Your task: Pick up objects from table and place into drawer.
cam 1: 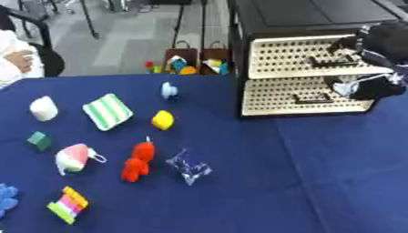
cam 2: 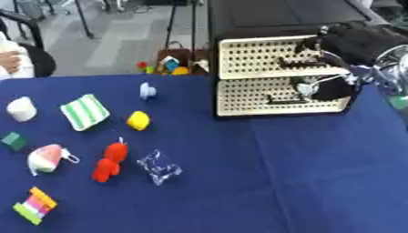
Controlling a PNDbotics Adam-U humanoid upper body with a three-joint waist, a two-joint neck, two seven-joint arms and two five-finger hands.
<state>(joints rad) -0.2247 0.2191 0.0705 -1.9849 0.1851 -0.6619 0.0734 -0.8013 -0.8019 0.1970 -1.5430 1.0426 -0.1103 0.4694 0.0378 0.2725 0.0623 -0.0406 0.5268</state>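
A black cabinet (cam 1: 318, 18) stands at the table's back right, with an upper drawer (cam 1: 291, 57) and a lower drawer (cam 1: 279, 98), both with cream perforated fronts that look pushed in. My black right hand (cam 2: 347, 50) is in front of the right part of the drawer fronts, level with the upper handle. On the blue table (cam 1: 263, 191) lie a white lump (cam 1: 44, 108), a green-striped cloth (cam 1: 107, 111), a pale blue piece (cam 1: 169, 90), a yellow piece (cam 1: 162, 119), a green block (cam 1: 38, 140), a pink-and-white item (cam 1: 73, 158), a red plush (cam 1: 138, 161) and a clear patterned bag (cam 1: 189, 166).
A striped multicoloured block (cam 1: 68, 205) and a blue soft thing (cam 1: 5, 198) lie at the front left. Behind the table, bags of toys (cam 1: 195, 61) stand on the floor. A person sits at the far left edge (cam 1: 16, 59).
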